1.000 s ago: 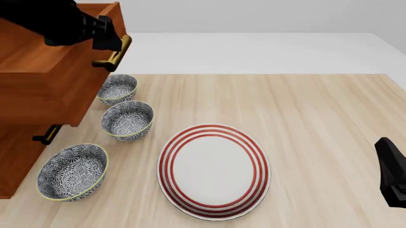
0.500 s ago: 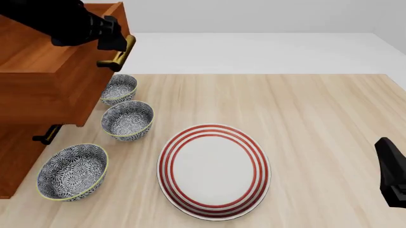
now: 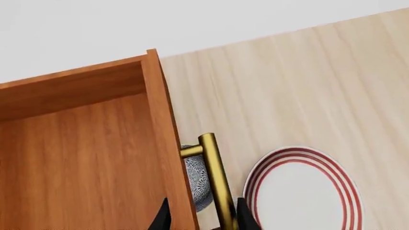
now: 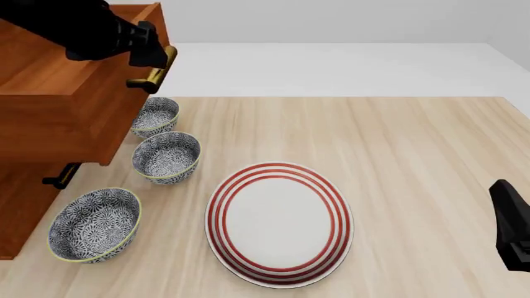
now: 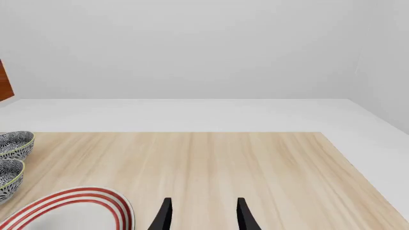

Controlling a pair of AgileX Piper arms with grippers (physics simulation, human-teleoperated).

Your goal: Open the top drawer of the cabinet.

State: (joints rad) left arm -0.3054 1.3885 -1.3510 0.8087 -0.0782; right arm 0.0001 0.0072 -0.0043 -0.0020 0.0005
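The cabinet (image 4: 21,211) stands at the table's left edge. Its top drawer (image 4: 58,118) is pulled well out over the table, and its empty inside (image 3: 76,158) shows in the left wrist view. My left gripper (image 4: 151,51) is at the drawer's brass bar handle (image 4: 154,69). In the left wrist view the fingers (image 3: 246,216) stand apart, astride the drawer front and the handle (image 3: 214,177); the gripper (image 3: 204,215) is open. My right gripper (image 5: 203,215) is open and empty, low at the front right (image 4: 509,230), far from the cabinet.
Three patterned bowls (image 4: 155,116) (image 4: 167,156) (image 4: 94,223) stand in a row beside the cabinet, partly under the open drawer. A red-ringed white plate (image 4: 279,223) lies at the middle front. A lower drawer's handle (image 4: 62,176) sticks out below.
Since a second ago the top drawer and my left gripper moved slightly outward to the right. Over the last half second nothing moved. The right arm stayed still.
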